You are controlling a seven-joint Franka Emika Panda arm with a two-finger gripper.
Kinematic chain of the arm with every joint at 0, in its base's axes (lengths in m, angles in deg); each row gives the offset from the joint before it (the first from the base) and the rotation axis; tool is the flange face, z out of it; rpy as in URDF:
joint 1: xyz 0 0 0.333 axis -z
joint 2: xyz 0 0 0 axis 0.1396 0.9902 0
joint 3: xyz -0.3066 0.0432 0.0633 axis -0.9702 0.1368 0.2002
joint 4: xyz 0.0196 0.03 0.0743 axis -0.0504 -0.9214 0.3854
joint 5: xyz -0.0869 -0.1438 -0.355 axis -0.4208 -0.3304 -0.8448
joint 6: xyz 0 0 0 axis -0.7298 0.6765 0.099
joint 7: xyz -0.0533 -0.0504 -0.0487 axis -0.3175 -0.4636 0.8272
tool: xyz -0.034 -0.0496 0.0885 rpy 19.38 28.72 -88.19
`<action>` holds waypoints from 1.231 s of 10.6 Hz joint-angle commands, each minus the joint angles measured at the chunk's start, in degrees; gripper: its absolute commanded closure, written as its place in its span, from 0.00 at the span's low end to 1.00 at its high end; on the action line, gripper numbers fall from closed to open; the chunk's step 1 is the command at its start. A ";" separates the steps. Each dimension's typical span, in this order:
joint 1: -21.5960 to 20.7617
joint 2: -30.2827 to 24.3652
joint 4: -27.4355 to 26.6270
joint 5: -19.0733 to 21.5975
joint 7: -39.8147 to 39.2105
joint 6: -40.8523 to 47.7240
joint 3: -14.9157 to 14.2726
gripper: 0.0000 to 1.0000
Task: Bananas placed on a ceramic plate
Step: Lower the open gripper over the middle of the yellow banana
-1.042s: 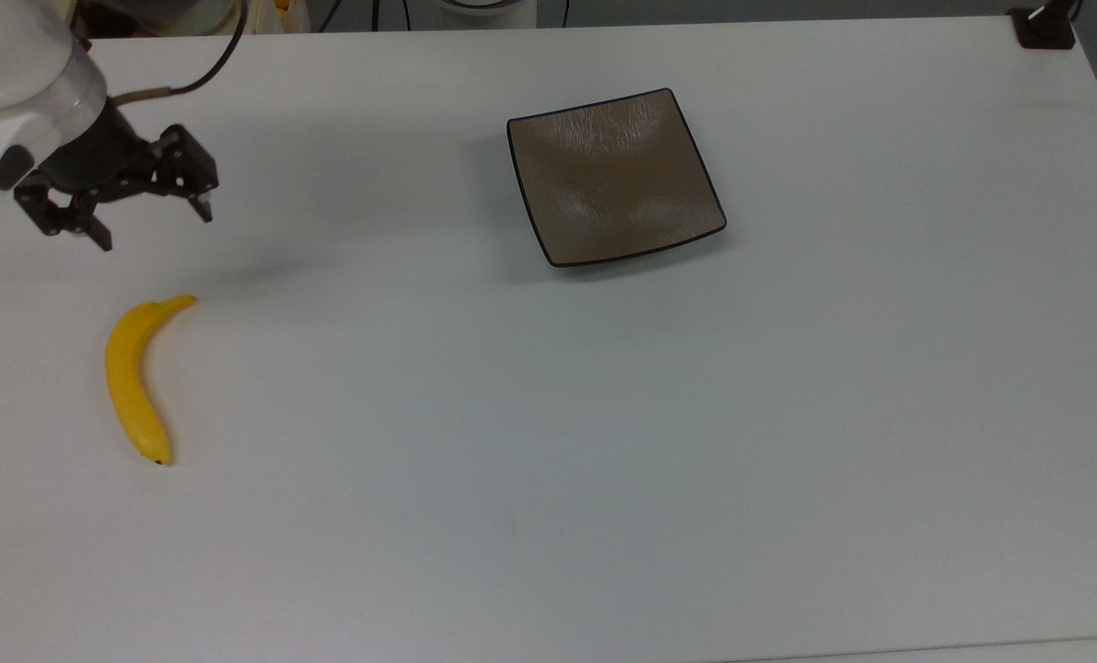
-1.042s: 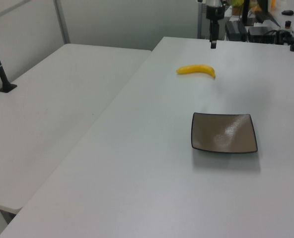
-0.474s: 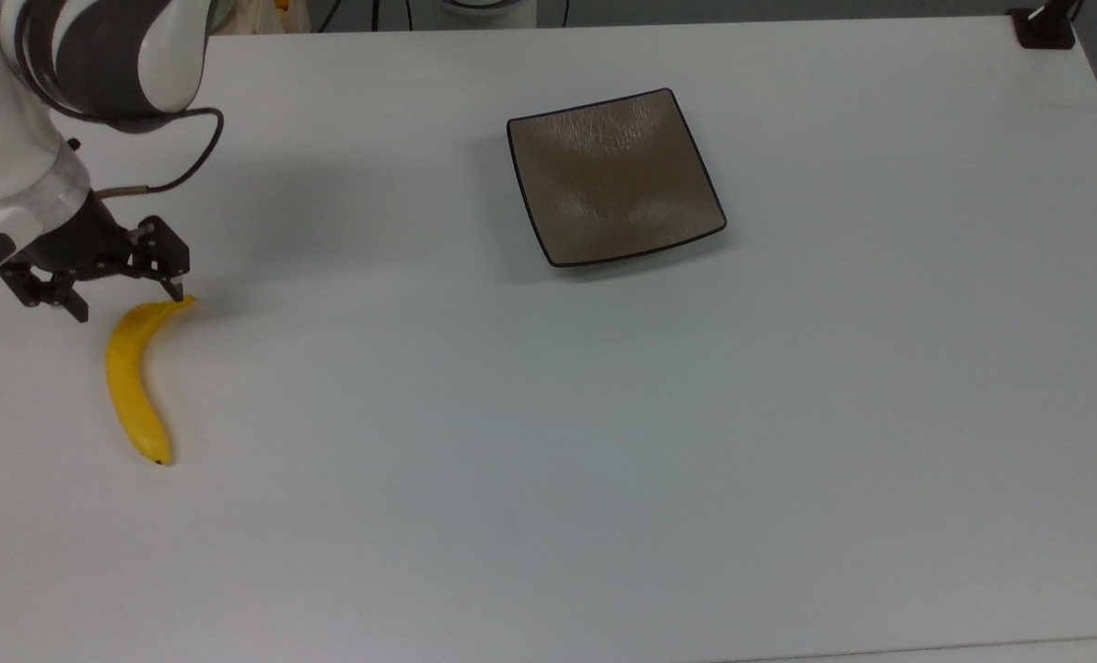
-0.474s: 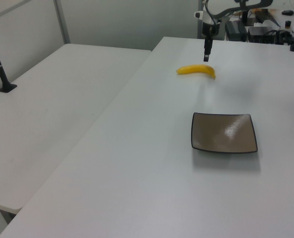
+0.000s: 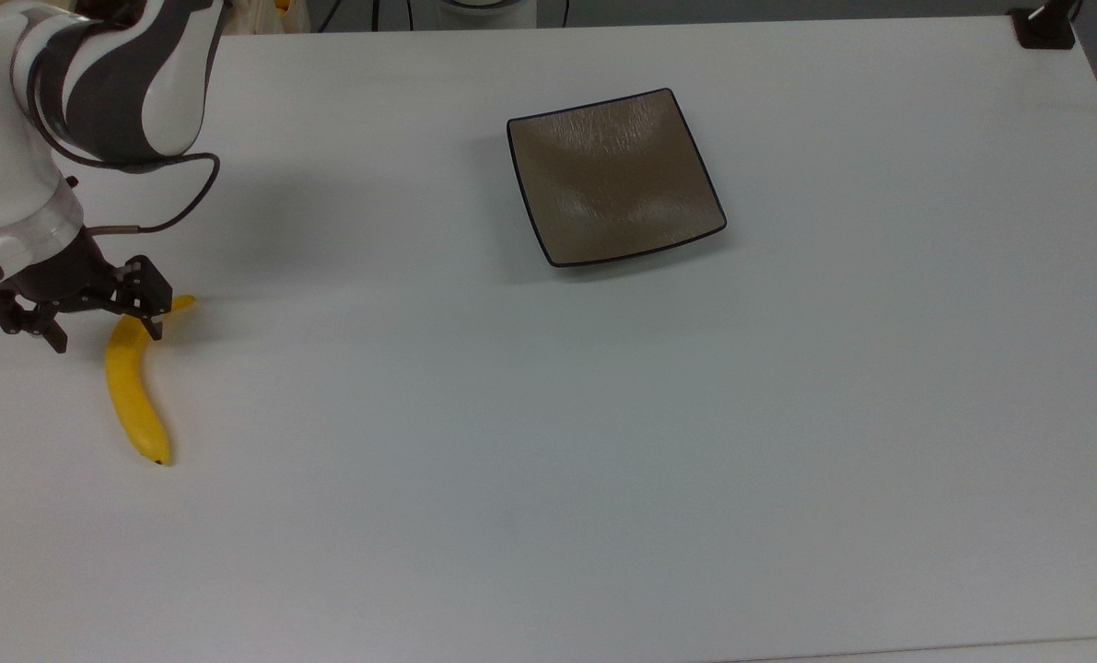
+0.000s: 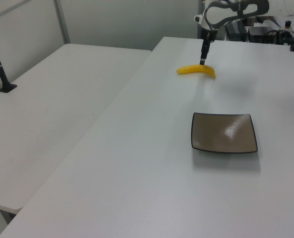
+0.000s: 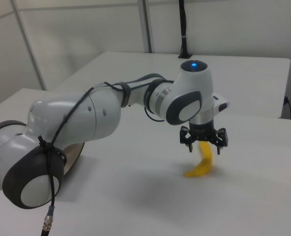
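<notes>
The table point(image 5: 603, 460) is a wide white top, bare across the middle. In the top view the arm point(image 5: 97, 83) comes in from the 10 o'clock corner. The plate point(image 5: 614, 175) lies flat toward 12 o'clock, well apart from everything else, and nothing stands between it and the fruit.

The banana point(image 5: 129, 391) lies on the table near the 9 o'clock edge, long axis running from 12 to 6, curve bulging toward 9. The gripper point(image 5: 74, 318) hangs over its upper end with fingers spread: one finger point(image 5: 150, 322) is in the air above the stem end and the other point(image 5: 51, 336) stands off on the 9 o'clock side.

The main risk, as I judge it, is the grip point. The fingers straddle the thin end, not the thick middle. Closing there could let the smooth skin slip or the long free end droop and swing during the carry. A finger tip coming down on top of the fruit could also shove it toward the nearby 9 o'clock edge.

Room toward 3 o'clock is generous; toward 9 o'clock it is short.
</notes>
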 commanded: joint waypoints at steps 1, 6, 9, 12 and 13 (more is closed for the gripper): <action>-0.61 1.50 -0.24 -0.91 1.92 -3.95 -0.51 0.00; -0.70 2.12 -1.12 -1.96 1.83 -4.40 -0.42 0.16; -0.79 2.12 -1.30 -1.96 1.57 -4.40 -0.42 0.29; -0.79 2.29 -1.83 -3.01 1.48 -4.40 -0.42 0.50; -0.79 2.55 -1.83 -3.19 1.39 -4.40 -0.34 0.68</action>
